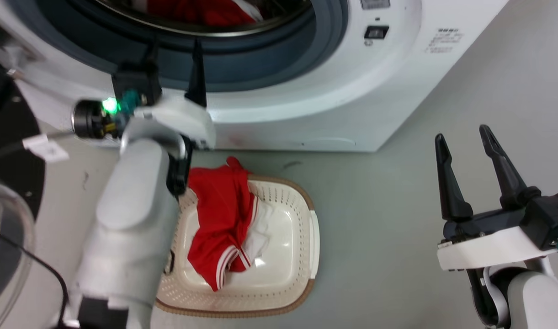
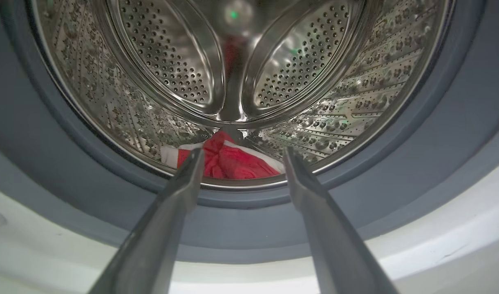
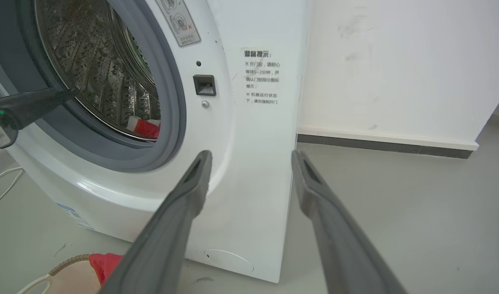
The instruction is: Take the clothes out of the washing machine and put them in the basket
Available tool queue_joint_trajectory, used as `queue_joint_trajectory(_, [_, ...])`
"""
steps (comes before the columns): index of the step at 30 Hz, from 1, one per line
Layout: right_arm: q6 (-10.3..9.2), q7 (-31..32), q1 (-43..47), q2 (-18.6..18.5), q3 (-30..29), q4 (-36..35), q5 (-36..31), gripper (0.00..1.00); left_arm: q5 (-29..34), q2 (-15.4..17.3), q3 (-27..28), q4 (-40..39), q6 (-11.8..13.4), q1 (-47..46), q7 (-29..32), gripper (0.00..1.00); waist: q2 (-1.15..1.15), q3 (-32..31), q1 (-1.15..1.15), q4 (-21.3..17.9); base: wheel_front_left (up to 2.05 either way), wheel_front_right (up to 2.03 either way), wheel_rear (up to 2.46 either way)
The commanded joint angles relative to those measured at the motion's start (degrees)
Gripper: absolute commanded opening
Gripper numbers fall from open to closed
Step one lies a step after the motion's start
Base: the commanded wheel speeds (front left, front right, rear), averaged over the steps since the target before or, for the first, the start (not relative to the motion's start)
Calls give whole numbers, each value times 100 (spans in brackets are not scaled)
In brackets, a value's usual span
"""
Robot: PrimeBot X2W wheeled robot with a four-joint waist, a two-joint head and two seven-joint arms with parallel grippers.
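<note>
Drum garment (image 2: 233,163): one, red with white trim, bunched low in the washing machine (image 1: 306,91) drum.
Left gripper (image 2: 243,153): fingers apart, empty, at the washing machine's porthole rim.
Basket garment (image 1: 221,219): one, red, white-striped, crumpled.
Basket (image 1: 313,237): one, cream, just before the washing machine.
Right gripper (image 1: 461,133): fingers apart, empty, off the washing machine's right corner.
</note>
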Motion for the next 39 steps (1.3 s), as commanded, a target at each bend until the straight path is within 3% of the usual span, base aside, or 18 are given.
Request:
queue_joint_trajectory(1, [-4, -32, -72, 1, 6, 5, 25, 100, 17, 46, 3, 77, -19, -139, 10, 100, 0, 257, -1, -130, 0, 0, 0])
queue_joint_trajectory(6, [-4, -156, -294, 2, 123, 115, 99, 100, 41, 161, 19, 884, 42, -1159, 247, 100, 0, 695, -1, -363, 0, 0, 0])
queue_joint_trajectory(7, [-4, -235, -404, 2, 205, 200, 157, 100, 64, 269, 10, 1227, 88, -1647, 447, 100, 0, 870, -1, -505, 0, 0, 0])
queue_joint_trajectory(19, [-4, -582, -786, 3, 600, 648, 598, 100, 149, 1067, -41, 2376, 14, -3358, 1848, 100, 0, 1542, -1, -1322, 0, 0, 0])
queue_joint_trajectory(28, [-4, -811, -982, 6, 913, 1019, 1014, 100, 356, 1720, -275, 2719, -158, -4270, 3164, 100, 0, 2046, -1, -1947, 0, 0, 0])
queue_joint_trajectory(39, [-4, -897, -1050, 5, 1233, 1202, 1342, 100, 431, 2236, -425, 2694, -171, -4656, 4445, 100, 0, 2365, -1, -2379, 0, 0, 0])
